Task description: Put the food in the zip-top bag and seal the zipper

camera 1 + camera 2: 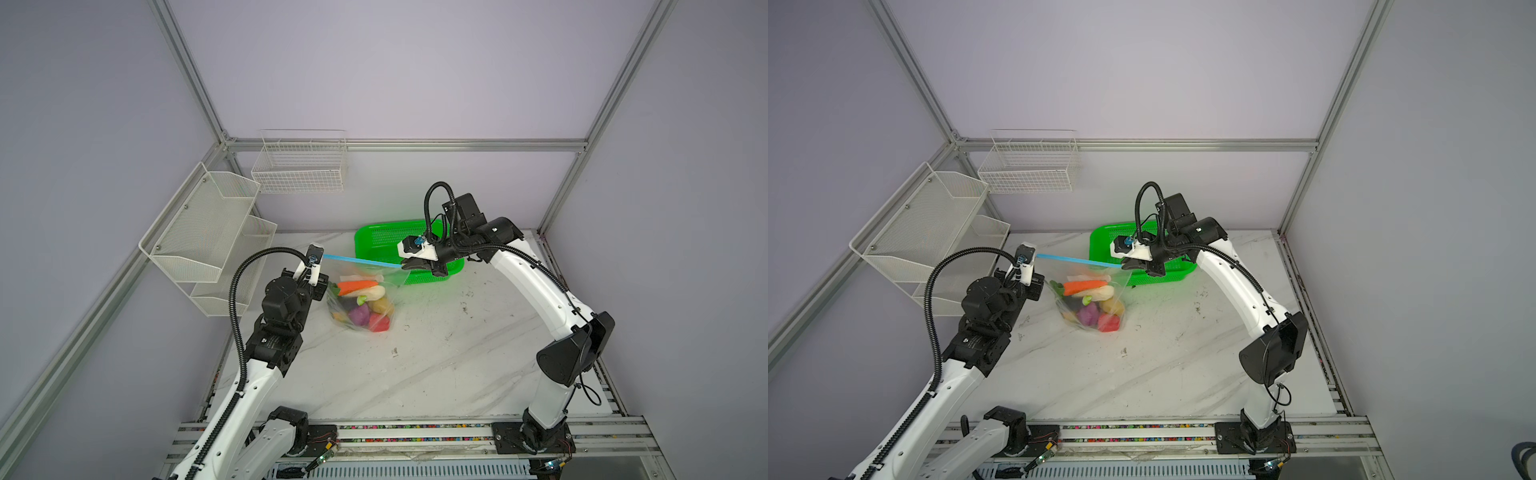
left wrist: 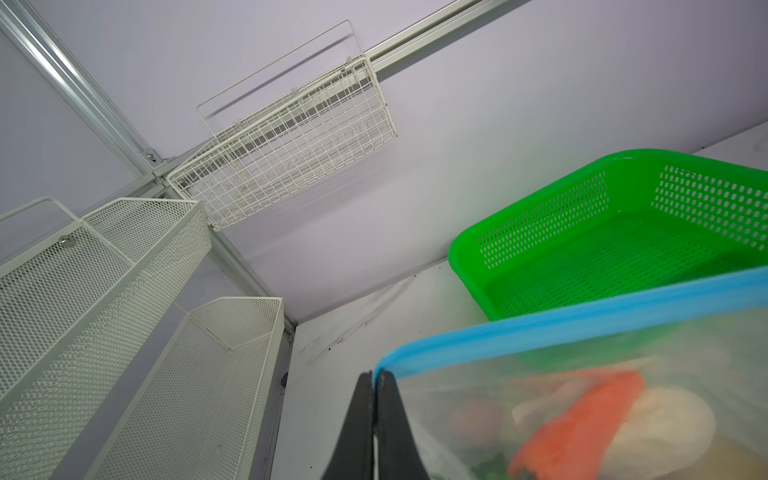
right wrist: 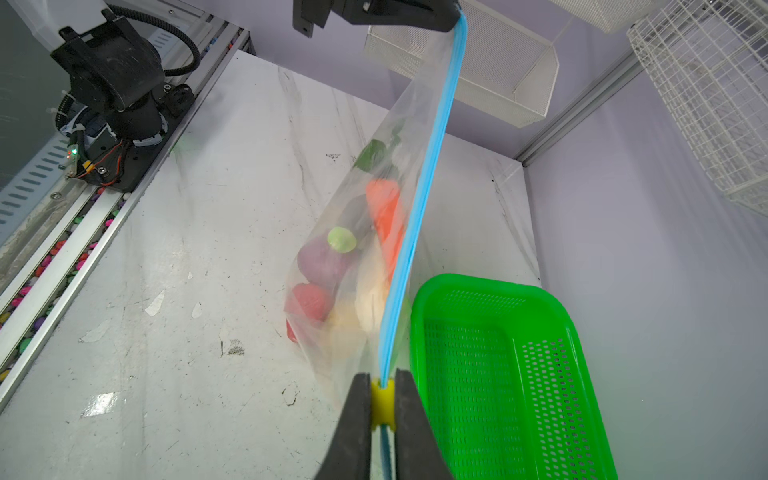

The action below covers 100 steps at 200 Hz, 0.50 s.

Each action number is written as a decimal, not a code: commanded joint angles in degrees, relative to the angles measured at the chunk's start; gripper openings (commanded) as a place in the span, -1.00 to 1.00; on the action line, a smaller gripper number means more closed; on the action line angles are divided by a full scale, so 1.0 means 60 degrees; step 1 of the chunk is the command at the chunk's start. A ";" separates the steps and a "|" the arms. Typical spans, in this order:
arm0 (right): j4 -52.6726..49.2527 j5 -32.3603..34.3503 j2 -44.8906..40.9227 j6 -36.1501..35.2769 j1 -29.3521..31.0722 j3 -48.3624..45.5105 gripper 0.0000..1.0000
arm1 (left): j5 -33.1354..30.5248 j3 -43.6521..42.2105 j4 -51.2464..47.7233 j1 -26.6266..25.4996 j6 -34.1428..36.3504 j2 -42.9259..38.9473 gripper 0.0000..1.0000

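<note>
The clear zip-top bag hangs above the marble table, stretched between both grippers. Inside lies the food: an orange carrot, purple onion, red pepper, yellow potato, white radish and green pieces. The light blue zipper runs taut along the top. My left gripper is shut on the bag's left corner at the zipper's end. My right gripper is shut on the yellow slider tab at the zipper's right end.
A bright green perforated basket stands empty behind the right gripper. White mesh shelves and a wire basket hang on the left and back walls. Metal frame posts stand at the corners.
</note>
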 commanded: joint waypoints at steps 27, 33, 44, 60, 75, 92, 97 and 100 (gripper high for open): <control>0.0563 -0.0301 -0.0480 0.0508 0.0266 -0.0214 -0.05 | 0.3240 -0.0129 0.0616 0.0205 -0.0614 -0.0617 -1.00; 0.0667 -0.0230 -0.0466 0.0584 0.0393 -0.0205 0.03 | 0.3646 -0.0107 0.0712 0.0202 -0.0633 -0.0660 -1.00; 0.0837 -0.0087 -0.0372 0.0714 0.0621 -0.0139 0.17 | 0.4198 -0.0050 0.0842 0.0200 -0.0657 -0.0743 -1.00; 0.0736 0.0097 0.0019 0.0832 0.0883 0.0285 0.32 | 0.4708 -0.0024 0.1000 0.0203 -0.0636 -0.0871 -1.00; 0.0325 0.0159 0.0567 0.0832 0.0948 0.1095 0.39 | 0.4987 -0.0068 0.1022 0.0203 -0.0496 -0.1032 -1.00; -0.0248 0.0207 0.1206 0.0787 0.0986 0.2094 0.44 | 0.5192 -0.0233 0.0980 0.0196 -0.0268 -0.1241 -1.00; -0.0402 0.0212 0.1381 0.0775 0.1000 0.2374 0.45 | 0.5238 -0.0289 0.0971 0.0199 -0.0226 -0.1306 -1.00; -0.0485 0.0225 0.1466 0.0763 0.1018 0.2560 0.44 | 0.5249 -0.0318 0.0965 0.0203 -0.0220 -0.1350 -1.00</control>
